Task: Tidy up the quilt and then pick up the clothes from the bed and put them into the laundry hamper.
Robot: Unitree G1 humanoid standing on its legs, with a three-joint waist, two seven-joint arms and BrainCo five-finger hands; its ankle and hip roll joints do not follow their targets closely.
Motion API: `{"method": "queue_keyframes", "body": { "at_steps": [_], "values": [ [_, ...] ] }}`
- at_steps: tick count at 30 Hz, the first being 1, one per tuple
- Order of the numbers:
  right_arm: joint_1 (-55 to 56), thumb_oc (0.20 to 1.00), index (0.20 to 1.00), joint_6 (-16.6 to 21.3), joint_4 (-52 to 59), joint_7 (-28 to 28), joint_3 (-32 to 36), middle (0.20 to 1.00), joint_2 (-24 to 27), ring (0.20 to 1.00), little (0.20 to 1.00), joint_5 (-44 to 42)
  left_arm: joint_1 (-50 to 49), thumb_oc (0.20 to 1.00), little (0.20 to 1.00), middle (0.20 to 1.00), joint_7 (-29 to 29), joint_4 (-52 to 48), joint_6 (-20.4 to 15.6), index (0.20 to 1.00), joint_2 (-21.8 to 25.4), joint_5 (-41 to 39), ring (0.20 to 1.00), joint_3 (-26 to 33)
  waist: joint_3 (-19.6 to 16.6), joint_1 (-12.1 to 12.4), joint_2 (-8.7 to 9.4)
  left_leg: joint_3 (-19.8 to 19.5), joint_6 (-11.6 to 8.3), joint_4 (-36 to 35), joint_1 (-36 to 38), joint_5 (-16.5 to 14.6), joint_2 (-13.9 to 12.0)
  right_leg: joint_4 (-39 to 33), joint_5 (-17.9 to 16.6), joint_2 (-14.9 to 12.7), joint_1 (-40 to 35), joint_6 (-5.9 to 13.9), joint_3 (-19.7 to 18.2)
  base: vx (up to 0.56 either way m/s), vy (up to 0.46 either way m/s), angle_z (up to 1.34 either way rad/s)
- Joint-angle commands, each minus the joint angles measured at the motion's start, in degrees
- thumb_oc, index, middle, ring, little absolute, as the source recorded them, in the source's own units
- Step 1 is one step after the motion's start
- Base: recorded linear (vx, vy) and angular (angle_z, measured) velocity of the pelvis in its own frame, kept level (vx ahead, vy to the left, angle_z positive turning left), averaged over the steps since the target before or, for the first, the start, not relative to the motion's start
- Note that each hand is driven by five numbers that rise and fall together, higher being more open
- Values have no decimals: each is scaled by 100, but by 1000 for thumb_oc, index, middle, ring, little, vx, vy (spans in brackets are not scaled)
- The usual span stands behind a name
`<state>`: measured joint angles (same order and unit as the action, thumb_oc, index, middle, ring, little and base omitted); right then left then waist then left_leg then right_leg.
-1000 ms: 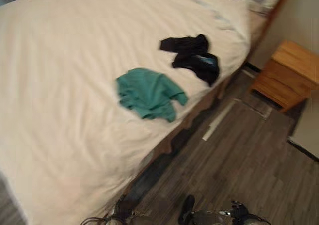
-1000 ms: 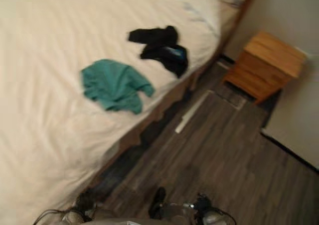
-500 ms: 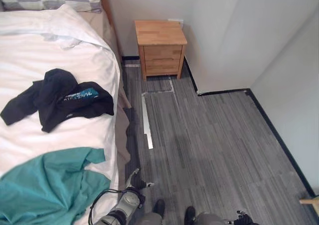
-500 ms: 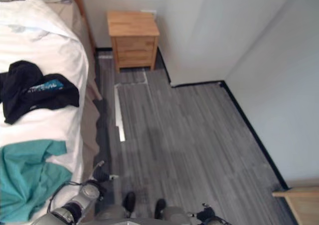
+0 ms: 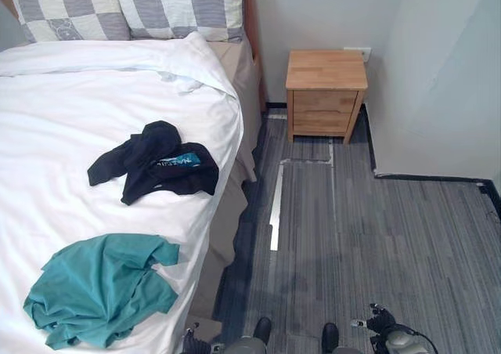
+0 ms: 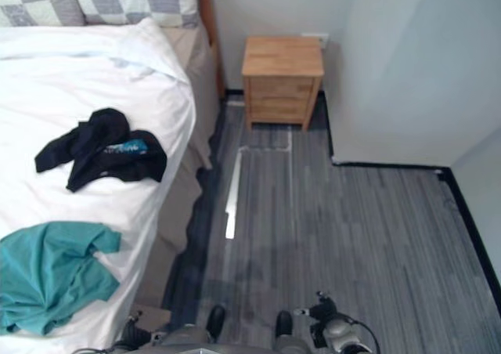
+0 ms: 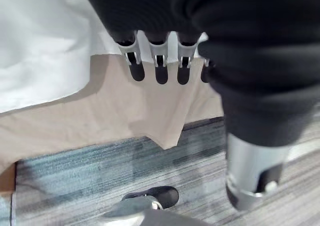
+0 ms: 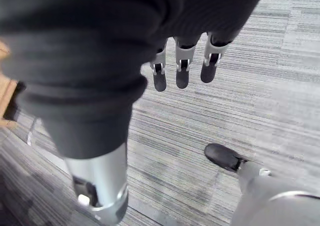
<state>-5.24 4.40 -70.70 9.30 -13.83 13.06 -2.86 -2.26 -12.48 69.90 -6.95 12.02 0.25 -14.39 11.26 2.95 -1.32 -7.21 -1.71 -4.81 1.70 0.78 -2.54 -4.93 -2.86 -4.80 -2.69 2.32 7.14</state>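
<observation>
A crumpled teal cotton shirt (image 5: pixel 100 287) lay near on the white quilt (image 5: pixel 70 119), a black garment (image 5: pixel 156 162) farther. Both looked soft, light, best pinched at a bunched fold. The left hand (image 7: pixel 157 61) and right hand (image 8: pixel 182 66) hung relaxed, empty.

head stereo pair downward – shared bed (image 5: pixel 94 95) edge

Even soft daylight; wrist views perhaps slightly blurred.
</observation>
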Motion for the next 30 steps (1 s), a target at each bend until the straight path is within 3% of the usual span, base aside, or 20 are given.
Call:
{"method": "queue_keyframes", "body": {
  "at_steps": [1,7,8,9,11,12,15,16,17,18,19,22,23,24,26,27,28,29,30],
  "values": [
    [90,1000,1000,-92,-116,39,-17,1000,-1,1000,1000,10,579,1000,1000,1000,-5,467,50,1000,125,-82,1000,298,442,-229,346,709,-64,213,-92,-284,78,927,812,-254,202,602,367,100,-80,16],
    [100,1000,1000,-67,-106,-2,88,1000,14,1000,1000,-208,587,1000,1000,1000,83,420,45,1000,186,-64,1000,274,445,-267,316,675,-255,262,-53,-299,-42,688,830,-202,44,511,495,124,-122,4],
    [98,1000,1000,-58,-84,-15,41,1000,51,1000,1000,-163,572,1000,1000,1000,118,397,14,1000,182,-108,1000,291,475,-257,340,718,-362,921,-159,-495,-57,530,855,-179,-83,438,534,85,-100,9],
    [98,1000,1000,-58,-85,-15,41,1000,51,1000,1000,-163,573,1000,1000,1000,118,397,14,1000,182,-108,1000,291,475,-258,339,717,-363,926,-162,-498,-58,530,854,-179,-83,437,534,162,-203,13],
    [-4,1000,1000,-35,-15,32,-40,1000,128,1000,1000,-116,709,1000,1000,1000,63,230,-11,1000,168,-198,1000,243,778,-97,393,704,-707,2782,-951,130,-228,429,962,-128,-393,218,542,123,-207,14],
    [-13,1000,1000,-41,11,50,-57,1000,162,1000,1000,-118,748,1000,1000,1000,48,172,-8,1000,178,-191,1000,208,869,-38,463,750,-681,3215,-1183,281,-274,377,988,-130,-516,169,544,67,-137,3],
    [-39,1000,1000,-93,1,62,-89,1000,192,1000,1000,-170,802,1000,1000,1000,-14,93,-3,1000,173,-298,1000,177,911,78,547,969,-536,3469,-1678,51,-189,194,1081,-96,-722,133,503,298,-133,-22],
    [-32,1000,1000,-92,28,50,-141,1000,186,1000,1000,-183,806,1000,1000,1000,-50,37,-16,1000,146,-307,1000,161,795,185,519,1093,-376,2705,-1905,-175,54,27,1189,6,-855,190,359,446,59,-28],
    [-27,1000,1000,-80,38,48,-168,1000,187,1000,1000,-183,790,1000,1000,1000,-72,35,-27,1000,144,-297,1000,144,744,257,451,1124,-355,2161,-1903,-52,88,4,1269,74,-912,221,297,446,52,-23],
    [-21,1000,1000,-79,39,48,-168,1000,188,1000,1000,-184,785,1000,1000,1000,-73,35,-28,1000,143,-297,1000,141,749,265,470,1141,-353,2110,-1860,-36,108,3,1279,50,-928,226,291,494,96,-17],
    [-6,1000,1000,-61,29,72,-137,1000,197,1000,1000,-177,774,1000,1000,1000,-37,37,-4,1000,141,-273,1000,139,671,385,351,1307,-414,1154,-1998,381,-24,-7,1479,169,-1141,284,243,349,52,-24],
    [20,1000,1000,-66,-43,77,-140,1000,117,1000,1000,-93,719,1000,1000,1000,1,147,32,1000,169,-228,1000,180,549,430,459,1238,-251,824,-1773,390,52,56,1589,196,-1280,314,187,447,55,-36],
    [47,1000,1000,-56,-47,98,-141,1000,36,1000,1000,-98,700,1000,1000,1000,-2,194,57,1000,192,-244,1000,198,540,471,594,1211,-136,931,-1743,370,155,512,1582,164,-1234,341,153,497,89,-42],
    [48,1000,1000,-49,-28,95,-88,1000,-49,1000,1000,-120,711,1000,1000,1000,-2,283,111,1000,275,-171,1000,227,543,456,713,1277,26,939,-1527,170,178,1573,1369,193,-803,720,82,361,76,-30],
    [48,1000,1000,-49,-28,94,-88,1000,-49,1000,1000,-120,711,1000,1000,1000,-2,283,111,1000,274,-171,1000,227,539,458,711,1278,25,940,-1532,170,175,1573,1367,196,-798,719,80,205,62,-29],
    [10,1000,1000,-23,50,125,-85,1000,-91,1000,1000,-141,739,1000,1000,1000,-3,291,110,1000,322,-202,1000,214,624,341,772,1325,148,932,-1282,11,211,2501,772,89,-498,1090,-23,351,158,-34],
    [-15,1000,1000,-27,134,136,-20,1000,-77,1000,1000,-188,767,1000,1000,1000,-18,209,122,1000,356,-235,1000,232,735,186,507,1193,209,759,-869,-49,40,3796,416,-27,320,1180,105,346,159,-24],
    [-17,1000,1000,-28,134,136,-19,1000,-73,1000,1000,-188,769,1000,1000,1000,-18,209,123,1000,352,-234,1000,232,716,193,488,1195,205,757,-892,-39,18,3781,392,-4,343,1175,101,429,162,-18],
    [-28,1000,1000,-35,178,187,122,1000,-95,1000,1000,-248,804,1000,1000,1000,-63,135,119,1000,411,-269,1000,249,818,-17,294,1084,206,419,-409,-84,-124,4294,321,-227,777,1163,407,584,53,-2]
  ]
}}
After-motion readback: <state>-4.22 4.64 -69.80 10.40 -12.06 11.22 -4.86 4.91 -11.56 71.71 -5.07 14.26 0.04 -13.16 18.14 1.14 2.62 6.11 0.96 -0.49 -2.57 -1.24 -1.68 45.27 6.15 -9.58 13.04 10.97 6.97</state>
